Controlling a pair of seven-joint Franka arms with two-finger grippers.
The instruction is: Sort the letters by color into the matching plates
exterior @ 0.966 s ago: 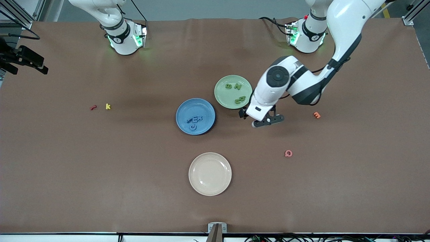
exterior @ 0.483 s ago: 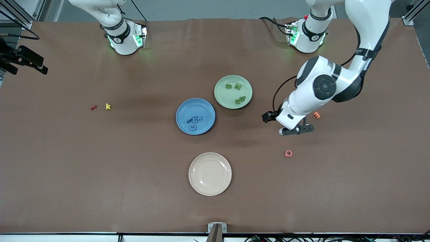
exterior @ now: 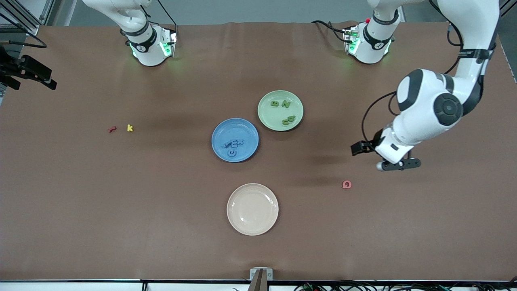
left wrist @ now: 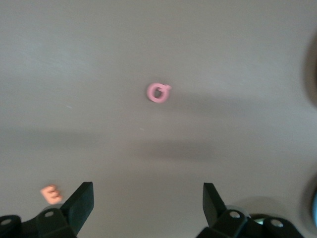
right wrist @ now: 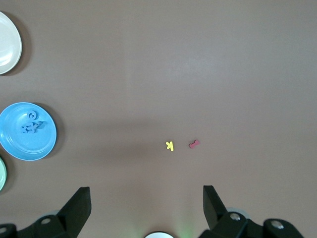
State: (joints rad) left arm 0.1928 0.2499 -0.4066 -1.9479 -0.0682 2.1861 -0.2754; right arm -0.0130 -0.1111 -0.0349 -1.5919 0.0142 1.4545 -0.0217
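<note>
The blue plate (exterior: 235,128) holds several blue letters (exterior: 234,145) in a cluster. It also shows in the right wrist view (right wrist: 20,146). The pale green plate (exterior: 270,115) holds several green letters: B (exterior: 274,103), N (exterior: 286,104) and a pair (exterior: 288,119) close together. My left gripper (exterior: 399,165) is open and empty, up over bare table toward the left arm's end, away from both plates. Its open fingers (left wrist: 81,203) hold nothing. My right gripper (right wrist: 147,208) is open and empty, high over the table near its own base, and waits.
A cream plate (exterior: 252,190) lies nearer the front camera than the blue plate. A pink letter (exterior: 346,184) lies near my left gripper; it shows in the left wrist view (left wrist: 158,92) with an orange letter (left wrist: 51,194). A yellow k (exterior: 129,128) and a red letter (exterior: 112,129) lie toward the right arm's end.
My left arm has swung from beside the green plate toward the left arm's end of the table, gripper open and empty. The plates and letters have not moved.
</note>
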